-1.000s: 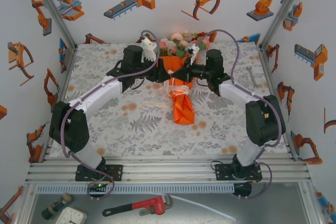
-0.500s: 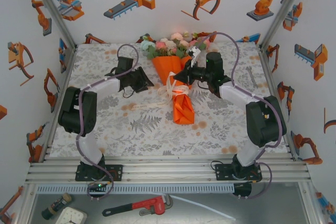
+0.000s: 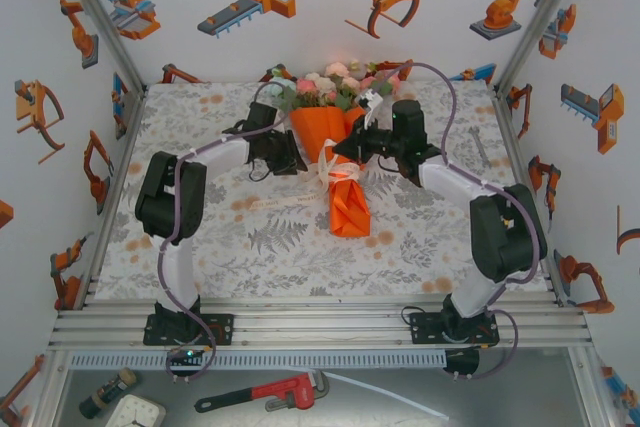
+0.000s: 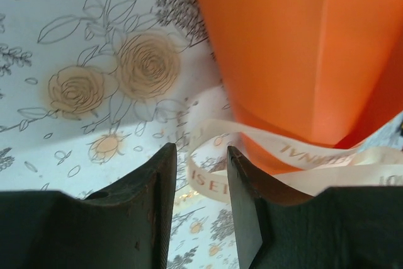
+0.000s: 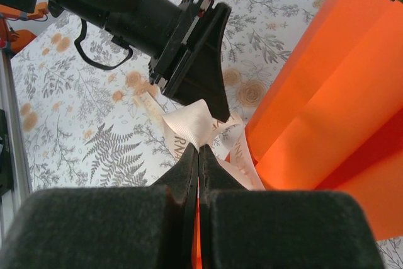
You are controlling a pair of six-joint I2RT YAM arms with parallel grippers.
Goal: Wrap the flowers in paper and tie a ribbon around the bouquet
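Wrapped bouquet (image 3: 343,187) lies on desk (image 3: 200,237), long axis near-far, flowers (image 3: 335,85) far. Right end effector (image 5: 199,150) clenched on ribbon (image 5: 189,124) at paper (image 3: 325,132) waist; left end effector (image 4: 200,155) part-open just left of paper, ribbon loop btwn its fingers, not yet gripped

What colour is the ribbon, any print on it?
Cream ribbon with tan printed lettering along it; clearest in the left wrist view.

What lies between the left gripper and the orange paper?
In the left wrist view, a loop of the ribbon lies on the cloth between the left gripper and the paper, partly seen between its jaws.
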